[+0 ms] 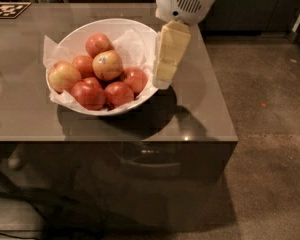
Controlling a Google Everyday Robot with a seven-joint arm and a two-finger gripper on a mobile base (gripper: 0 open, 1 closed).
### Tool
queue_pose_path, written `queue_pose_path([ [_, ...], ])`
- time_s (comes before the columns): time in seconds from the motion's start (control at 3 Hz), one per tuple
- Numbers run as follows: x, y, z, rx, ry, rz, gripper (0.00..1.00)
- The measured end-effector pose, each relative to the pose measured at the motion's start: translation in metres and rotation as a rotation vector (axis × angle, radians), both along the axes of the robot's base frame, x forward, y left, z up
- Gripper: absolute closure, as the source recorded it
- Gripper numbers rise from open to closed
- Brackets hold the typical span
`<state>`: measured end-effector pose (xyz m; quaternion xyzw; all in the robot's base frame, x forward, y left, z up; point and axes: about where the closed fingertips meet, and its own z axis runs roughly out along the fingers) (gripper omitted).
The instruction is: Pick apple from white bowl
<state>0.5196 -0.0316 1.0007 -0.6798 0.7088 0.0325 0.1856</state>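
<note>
The white bowl stands on the grey table, lined with crumpled white paper and holding several apples. The apple, golden yellow-orange with a small pale sticker, lies on top near the middle of the pile. A yellow-pink apple lies at the left and darker red apples lie at the front. My gripper hangs down from the white arm housing at the bowl's right rim, to the right of the apple and apart from it.
The glossy grey table ends at its right edge just past the gripper and at its front edge below the bowl. A black-and-white marker tag lies at the far left corner. Brown floor lies to the right.
</note>
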Motion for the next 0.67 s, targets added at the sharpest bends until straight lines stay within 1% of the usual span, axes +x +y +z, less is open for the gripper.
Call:
queue_pose_path([
  [0.33, 0.0181, 0.0386, -0.0089, 0.042, 0.056, 0.056, 0.00],
  [0.67, 0.0216, 0.0420, -0.0072, 0.053, 0.039, 0.055, 0.00],
])
